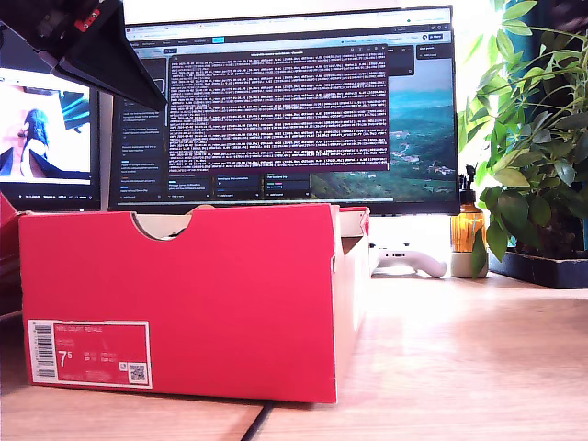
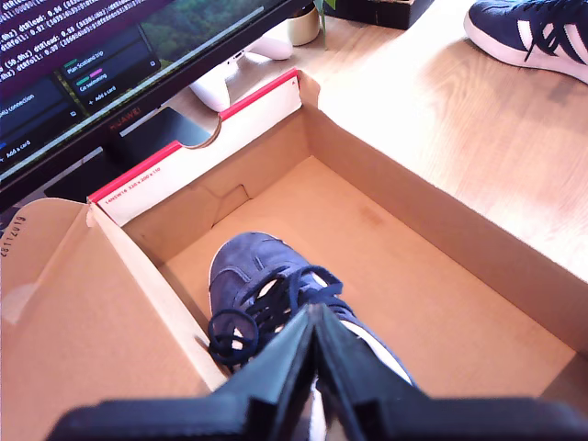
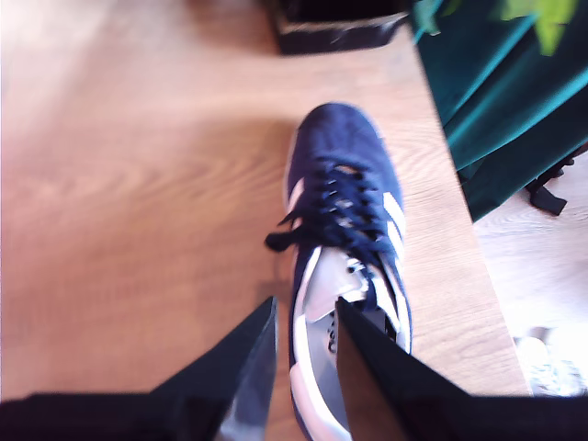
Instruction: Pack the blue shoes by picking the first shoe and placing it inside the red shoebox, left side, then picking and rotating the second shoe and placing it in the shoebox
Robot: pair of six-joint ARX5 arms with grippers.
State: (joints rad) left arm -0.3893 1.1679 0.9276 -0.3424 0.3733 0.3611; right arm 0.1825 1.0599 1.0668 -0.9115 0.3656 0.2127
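Two navy-blue shoes with white soles and dark laces are in play. One shoe (image 2: 276, 294) sits inside the red shoebox (image 1: 184, 303), toe toward the notched end wall, close against one long side wall, leaving bare cardboard floor beside it. My first gripper (image 2: 315, 367) hangs right over its lacing; its jaws look pressed nearly together on the tongue area, though whether they actually pinch the shoe cannot be told. The other shoe (image 3: 344, 266) lies on the wooden table (image 3: 138, 202) near its edge, outside the box. My second gripper (image 3: 305, 367) hovers at its heel opening, jaws spread a little, one finger beside the collar and one over the insole, not yet clamping.

Judging by looks, each shoe is light, with a soft suede upper that will give under pressure and a firmer rubber sole. The stiffer heel collar or tongue seems the best hold; loose laces could snag.

One shoebox, two monitors (image 1: 285, 101), one white game controller (image 1: 409, 260), one potted plant (image 1: 537, 138)
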